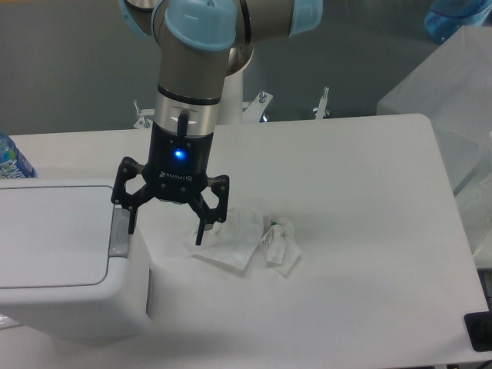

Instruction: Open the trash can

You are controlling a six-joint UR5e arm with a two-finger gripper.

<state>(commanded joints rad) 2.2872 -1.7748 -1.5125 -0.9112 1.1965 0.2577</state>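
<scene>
The gripper [165, 227] is hanging wide open with nothing in it, right by the trash can [65, 257] that's sitting lid down at the table's [361, 231] left edge, wrappers [250, 242] lying beside it.

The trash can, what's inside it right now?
Nothing inside shows: the trash can has its flat lid down, covering the interior. Above its grey push tab hangs the open gripper. Crumpled wrappers lie outside, on the table.

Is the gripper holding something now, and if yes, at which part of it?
Nothing is held. The gripper is open, above the table beside the trash can, with no object between its fingers.
</scene>
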